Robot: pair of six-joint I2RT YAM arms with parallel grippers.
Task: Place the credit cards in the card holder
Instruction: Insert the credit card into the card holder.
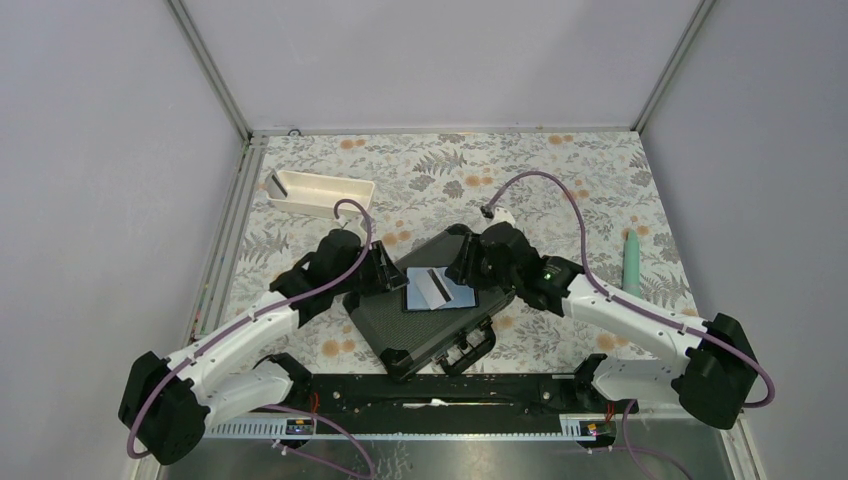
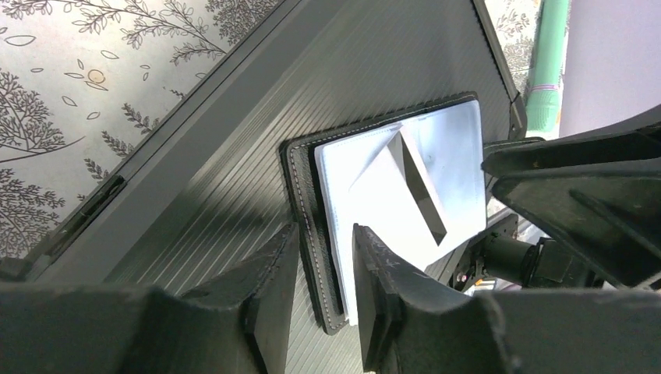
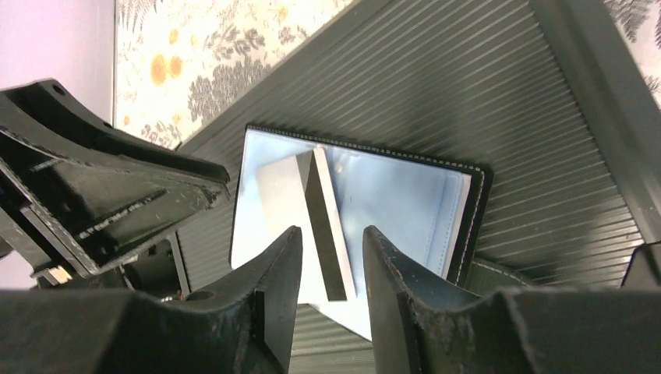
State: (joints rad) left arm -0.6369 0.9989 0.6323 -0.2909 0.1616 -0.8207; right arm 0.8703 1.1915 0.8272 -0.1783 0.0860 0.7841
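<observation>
While the card holder (image 3: 405, 202) lies open, grey-blue side up, on the ribbed lid of the black hard case (image 1: 400, 330) at the middle of the top view, one credit card (image 3: 308, 206) with a dark stripe rests slantwise on its inside. Whether the card's far end sits under a pocket lip I cannot tell. At the bottom of the right wrist view the right jaws stand apart, the card beyond their tips with its left edge partly hidden behind the left jaw. The left jaws straddle the holder's stitched edge at the bottom of the left wrist view; whether they pinch it I cannot tell. To do this step well, I judge the left jaws should pin that edge flat while the right jaws square the card to the pocket mouth and push it lengthwise, slowly, lest the holder skid on the case.
</observation>
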